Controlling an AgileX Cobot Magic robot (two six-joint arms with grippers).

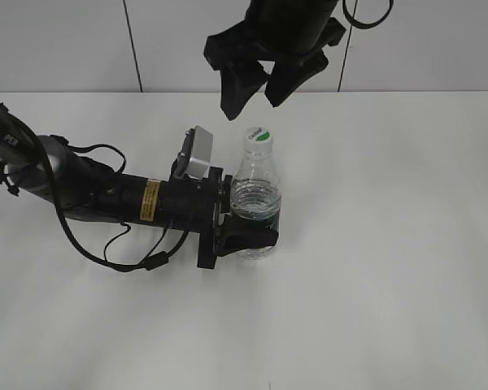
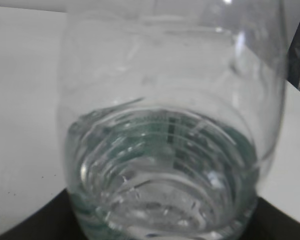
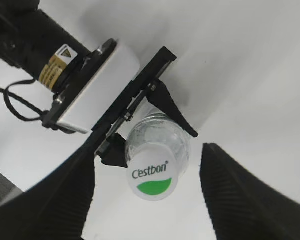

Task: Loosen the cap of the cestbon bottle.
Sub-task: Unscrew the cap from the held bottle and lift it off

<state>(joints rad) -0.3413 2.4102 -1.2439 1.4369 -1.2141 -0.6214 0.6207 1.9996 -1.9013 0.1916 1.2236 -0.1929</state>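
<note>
White desk (image 1: 374, 309) stretched bare under both arms, with a pale panelled wall (image 1: 57, 45) behind. Black cables (image 1: 106, 248) trailed beside the left arm, which lay low and level across the desk. Its left gripper (image 1: 248, 231) had the fingers closed around the lower body of the upright cestbon bottle (image 1: 254, 203). Above, the right gripper (image 1: 256, 93) hung pointing down, fingers (image 3: 240, 200) spread wide and empty, the cap (image 3: 152, 180) lying between and below them, untouched.
</note>
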